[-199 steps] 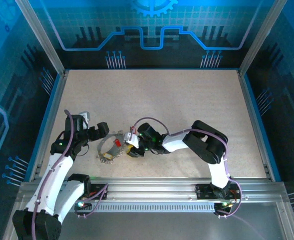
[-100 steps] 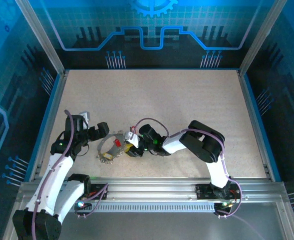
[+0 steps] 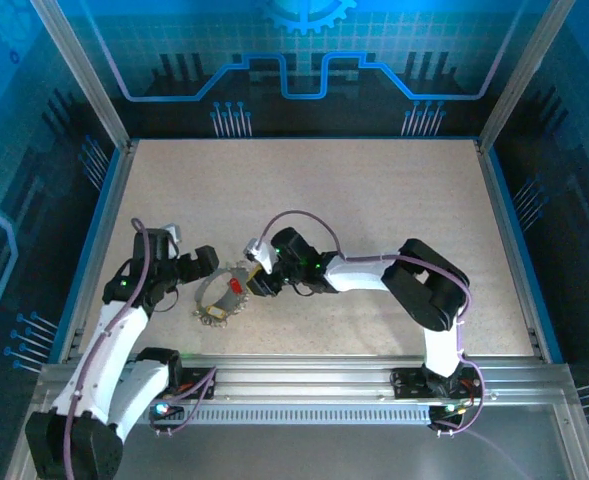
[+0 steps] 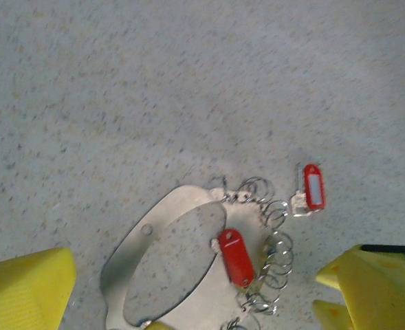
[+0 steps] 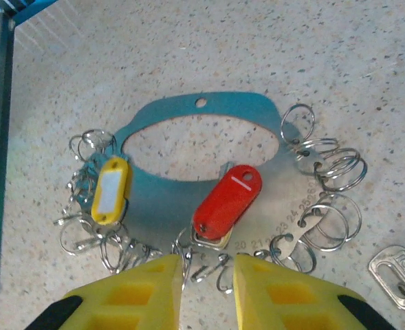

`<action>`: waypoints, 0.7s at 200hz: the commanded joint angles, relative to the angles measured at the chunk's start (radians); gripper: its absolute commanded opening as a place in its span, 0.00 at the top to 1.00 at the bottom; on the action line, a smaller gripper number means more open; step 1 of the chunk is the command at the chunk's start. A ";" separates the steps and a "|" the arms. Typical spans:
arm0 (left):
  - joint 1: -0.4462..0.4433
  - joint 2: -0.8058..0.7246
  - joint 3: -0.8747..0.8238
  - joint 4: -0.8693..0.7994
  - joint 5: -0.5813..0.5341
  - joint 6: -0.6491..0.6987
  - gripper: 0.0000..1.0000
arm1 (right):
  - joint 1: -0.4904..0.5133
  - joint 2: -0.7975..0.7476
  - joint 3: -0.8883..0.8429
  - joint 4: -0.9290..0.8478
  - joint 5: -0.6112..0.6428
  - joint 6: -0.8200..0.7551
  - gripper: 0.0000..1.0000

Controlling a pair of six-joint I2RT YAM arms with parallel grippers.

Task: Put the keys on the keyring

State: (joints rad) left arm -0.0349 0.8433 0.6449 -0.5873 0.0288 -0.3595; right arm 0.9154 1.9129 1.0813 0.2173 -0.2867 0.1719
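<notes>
Top external: the left gripper (image 3: 190, 263) hovers over the speckled table (image 3: 374, 200) with its jaws spread wide and nothing between them. Just to its right lies the keyring (image 3: 217, 300), flat on the table. The right gripper (image 3: 255, 279) reaches in from the right and sits at the ring's far right edge.

Left wrist: the left arm's yellow fingers (image 4: 25, 289) stand far apart at the lower corners, well clear of the ring. The keyring is a flat oval metal band fringed with small wire split rings (image 4: 274, 237). A red tag (image 4: 236, 256) lies on the band. A loose key with a red tag (image 4: 313, 186) lies on the table just beyond the wire rings.

Right wrist: the right arm's yellow fingertips (image 5: 137, 292) are drawn close, with a narrow gap between them. Small wire rings lie at that gap; whether they are pinched cannot be told. A yellow tag (image 5: 111, 190) hangs on the band's left side. A silver key (image 5: 395, 271) with a red tag lies at the lower right.
</notes>
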 commanded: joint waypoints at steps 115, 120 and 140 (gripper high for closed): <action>0.142 0.167 0.066 -0.098 0.005 -0.099 0.01 | 0.020 0.215 0.556 -0.961 -0.035 0.142 0.65; 0.143 0.165 0.065 -0.097 0.005 -0.099 0.01 | 0.023 0.220 0.566 -0.961 -0.030 0.143 0.65; 0.144 0.153 0.065 -0.093 0.004 -0.092 0.01 | 0.026 0.270 0.633 -0.992 -0.018 0.135 0.65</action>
State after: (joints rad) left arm 0.0967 1.0119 0.6830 -0.6613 0.0158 -0.4461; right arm 0.9268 2.1304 1.6325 -0.6899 -0.2955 0.2996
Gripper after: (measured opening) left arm 0.990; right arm 0.348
